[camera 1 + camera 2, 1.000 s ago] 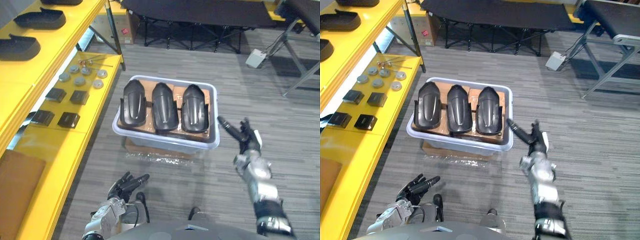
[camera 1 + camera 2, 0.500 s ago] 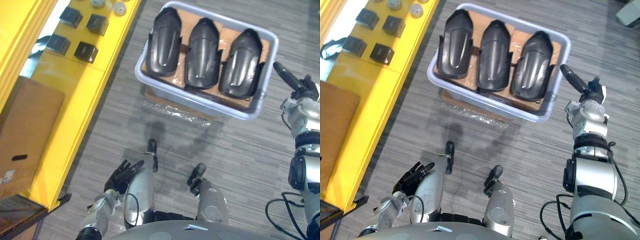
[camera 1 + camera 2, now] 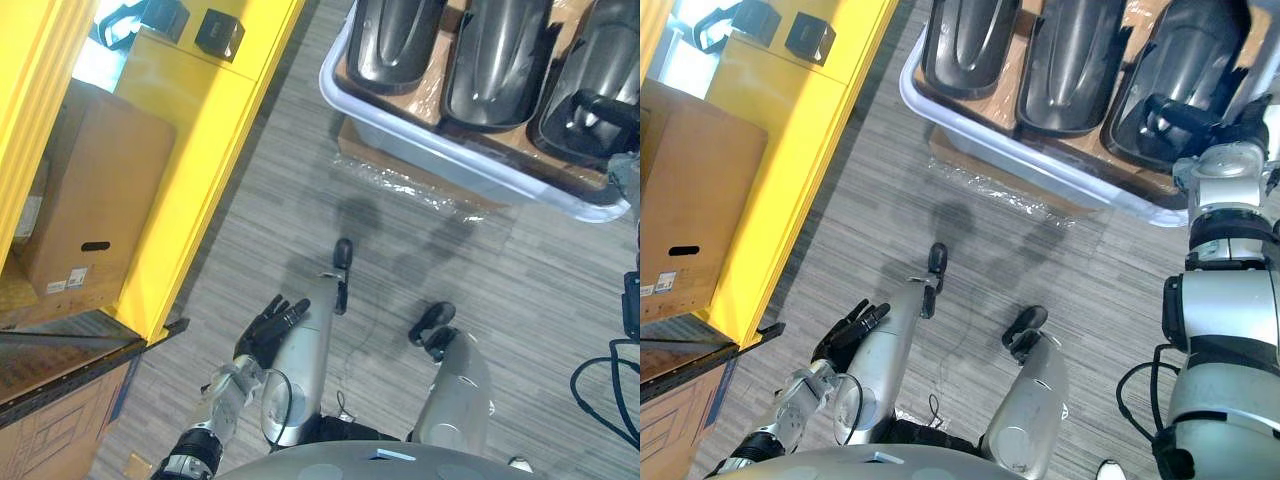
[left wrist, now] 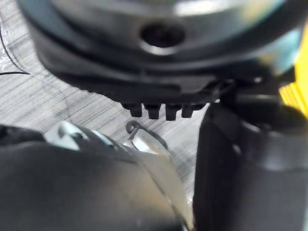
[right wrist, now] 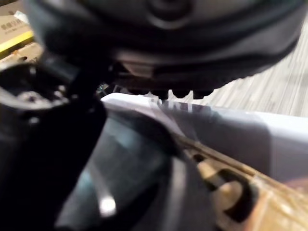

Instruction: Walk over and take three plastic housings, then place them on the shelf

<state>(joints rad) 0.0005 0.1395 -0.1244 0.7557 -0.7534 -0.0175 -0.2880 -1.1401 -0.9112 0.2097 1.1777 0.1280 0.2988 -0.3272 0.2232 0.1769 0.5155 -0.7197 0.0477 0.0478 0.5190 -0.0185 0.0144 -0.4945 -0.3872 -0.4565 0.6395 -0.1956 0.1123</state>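
Note:
Three black plastic housings lie side by side on cardboard in a pale grey bin (image 3: 1040, 172) on the floor: the left housing (image 3: 970, 45), the middle housing (image 3: 1070, 60) and the right housing (image 3: 1185, 55). My right hand (image 3: 1180, 115) reaches over the bin's rim, its fingers straight above the near end of the right housing. In the right wrist view the glossy housing (image 5: 125, 192) lies just past the hand, with the bin wall (image 5: 250, 134) beside it. My left hand (image 3: 845, 330) hangs low by my side, fingers relaxed and holding nothing.
The yellow shelf (image 3: 790, 150) runs along my left, with small black parts (image 3: 810, 38) on its low board and a cardboard box (image 3: 690, 220) underneath. The bin stands on a flat cardboard carton (image 3: 960, 160). Grey plank floor lies between bin and shelf.
The camera has tilted down and come nearer, so the bin sits higher in view. My right hand has gone from beside the bin's rim to over the right housing. The left hand stays low.

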